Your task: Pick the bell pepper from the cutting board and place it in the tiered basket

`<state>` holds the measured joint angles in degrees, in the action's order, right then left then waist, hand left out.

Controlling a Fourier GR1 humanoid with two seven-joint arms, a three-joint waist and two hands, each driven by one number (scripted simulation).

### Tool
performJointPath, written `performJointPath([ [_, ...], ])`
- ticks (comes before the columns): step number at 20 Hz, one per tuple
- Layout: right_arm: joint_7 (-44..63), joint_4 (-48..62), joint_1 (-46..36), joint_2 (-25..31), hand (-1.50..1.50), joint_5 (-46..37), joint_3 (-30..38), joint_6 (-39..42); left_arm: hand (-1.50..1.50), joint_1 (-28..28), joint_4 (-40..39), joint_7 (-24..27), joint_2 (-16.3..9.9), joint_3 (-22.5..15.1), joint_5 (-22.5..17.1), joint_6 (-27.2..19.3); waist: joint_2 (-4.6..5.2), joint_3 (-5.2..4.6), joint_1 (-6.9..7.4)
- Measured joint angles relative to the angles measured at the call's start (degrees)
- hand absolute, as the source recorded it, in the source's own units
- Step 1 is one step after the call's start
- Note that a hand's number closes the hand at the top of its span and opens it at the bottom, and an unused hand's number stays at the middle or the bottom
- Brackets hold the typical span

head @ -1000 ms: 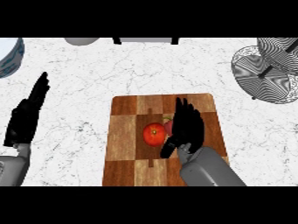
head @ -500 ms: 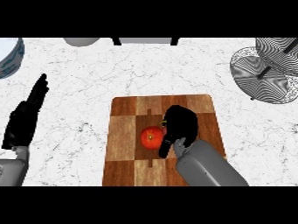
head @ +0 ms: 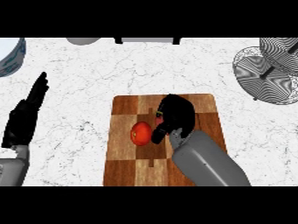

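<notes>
Where the checkered wood darkens near the middle of the cutting board [head: 128, 153], lies the red tomato [head: 140, 133], left of centre and resting on the board's surface. Pressed against its right side — the right hand [head: 175, 116], black, fingers bent and curled in toward the tomato, thumb [head: 159, 133] touching the fruit's right edge; cannot tell whether the fingers wrap behind it. Trailing from that hand, down and to the right across the board, the grey right forearm [head: 206, 159], covering the board's lower right corner. Underneath everything, a white marbled counter [head: 177, 70]. Well apart on the left, off the board, the left hand [head: 25, 116], fingers straight and held together, pointing up and slightly right, resting near the view's left edge above its grey wrist [head: 3, 170]. Far to the upper right, the tiered basket [head: 274, 70] — wire trays in a striped black-and-white pattern, with a dark post slanting through them. At the upper left corner, part of a pale bowl with a patterned rim [head: 3, 59]; along the top edge, a grey rounded object [head: 83, 41] and a light block with dark ends [head: 148, 40].
</notes>
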<state>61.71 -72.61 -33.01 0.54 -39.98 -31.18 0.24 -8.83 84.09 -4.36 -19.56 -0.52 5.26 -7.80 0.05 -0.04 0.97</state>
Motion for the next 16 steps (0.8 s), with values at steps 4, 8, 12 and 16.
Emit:
performJointPath([
  [4, -0.44, 10.35, -10.03, -0.1, 1.5, 1.12, 7.47, -2.62, 0.0, -1.13, -0.45, 0.31, 1.16, -1.3, 0.78, -0.08, 0.72, 0.01, 1.66],
  [8, -1.39, 17.0, -17.96, -0.15, 1.5, -1.43, 12.6, -9.23, 0.0, -2.42, -1.29, 0.42, 1.5, -1.5, 1.26, -0.22, 0.96, 0.01, 2.2],
  [12, -1.73, 20.08, -24.55, 0.53, 1.5, -7.57, 15.64, -16.64, 0.0, -2.04, -1.63, 0.55, 1.33, -1.27, 1.17, 0.11, 0.7, -0.03, 1.95],
  [16, -1.72, 22.8, -30.95, 2.55, 1.5, -14.18, 17.74, -20.79, 0.0, -1.48, -1.95, 0.93, 1.56, -0.99, 1.11, 0.03, 0.43, -0.05, 1.36],
])
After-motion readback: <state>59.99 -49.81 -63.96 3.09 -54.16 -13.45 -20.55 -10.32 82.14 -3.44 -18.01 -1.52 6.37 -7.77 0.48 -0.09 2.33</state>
